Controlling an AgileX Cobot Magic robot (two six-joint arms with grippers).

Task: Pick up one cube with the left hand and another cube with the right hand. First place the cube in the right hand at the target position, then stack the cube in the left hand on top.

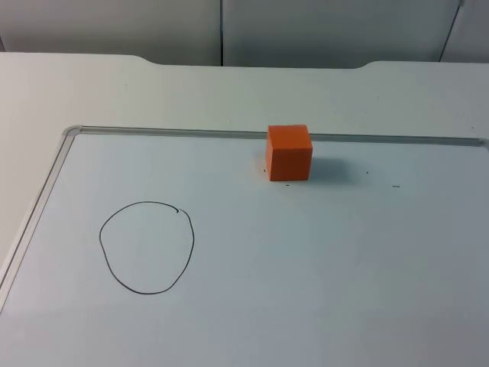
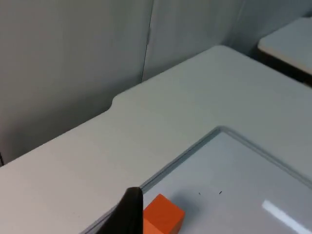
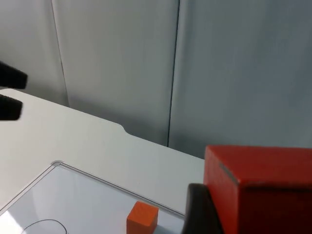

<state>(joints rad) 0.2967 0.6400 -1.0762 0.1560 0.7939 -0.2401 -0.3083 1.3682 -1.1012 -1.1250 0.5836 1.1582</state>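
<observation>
An orange cube (image 1: 289, 152) rests on the whiteboard near its far rim, also seen as the orange cube (image 2: 163, 214) and the orange cube (image 3: 142, 217). A red cube (image 3: 258, 185) is held off the table, with my right gripper (image 3: 253, 217) shut on it; one black fingertip (image 3: 199, 209) presses its side. My left gripper (image 3: 9, 91) hovers over the table's far left, its two fingers apart with nothing between them. Its fingertip (image 2: 127, 210) lies just beside the orange cube in the left wrist view. A hand-drawn black circle (image 1: 147, 247) marks the board's left part.
The whiteboard (image 1: 321, 290) has a raised metal rim (image 1: 46, 191) along its left and far sides. Beyond it the white table (image 1: 114, 92) ends at the grey partition wall (image 1: 306, 30). Another table (image 2: 292, 41) stands off to the side.
</observation>
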